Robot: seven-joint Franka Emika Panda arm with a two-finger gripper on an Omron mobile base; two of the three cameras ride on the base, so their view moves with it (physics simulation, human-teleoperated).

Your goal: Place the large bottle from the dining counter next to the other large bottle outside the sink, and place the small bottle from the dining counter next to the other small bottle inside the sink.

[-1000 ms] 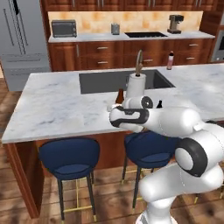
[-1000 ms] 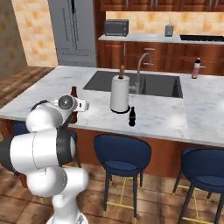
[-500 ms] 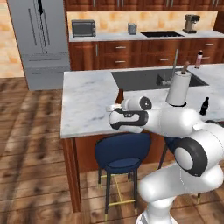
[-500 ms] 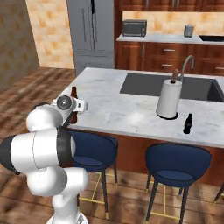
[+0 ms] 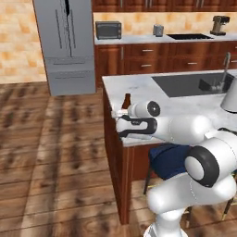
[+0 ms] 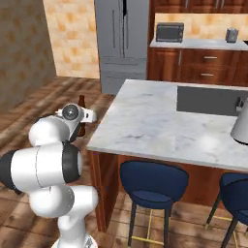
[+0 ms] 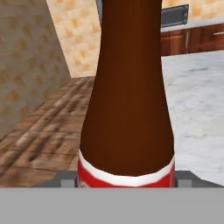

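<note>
Hand [image 5: 121,115] pinching brown bottle [image 7: 127,96] beside marble counter [image 6: 160,121] corner, above floor

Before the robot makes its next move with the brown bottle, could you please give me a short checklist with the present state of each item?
1. Brown bottle sits in the gripper: ok, it stands right in front of the hand camera, between the fingers.
2. Bottle upright: ok, its neck points up in both base views.
3. Firmness of the grip: cannot tell, the finger pads are hidden.
4. Bottle lifted off the dining counter: ok, it is held beside the counter's corner.
5. Sink within reach: not ok, it lies far along the counter.
6. The other large bottle located: cannot tell.
</note>
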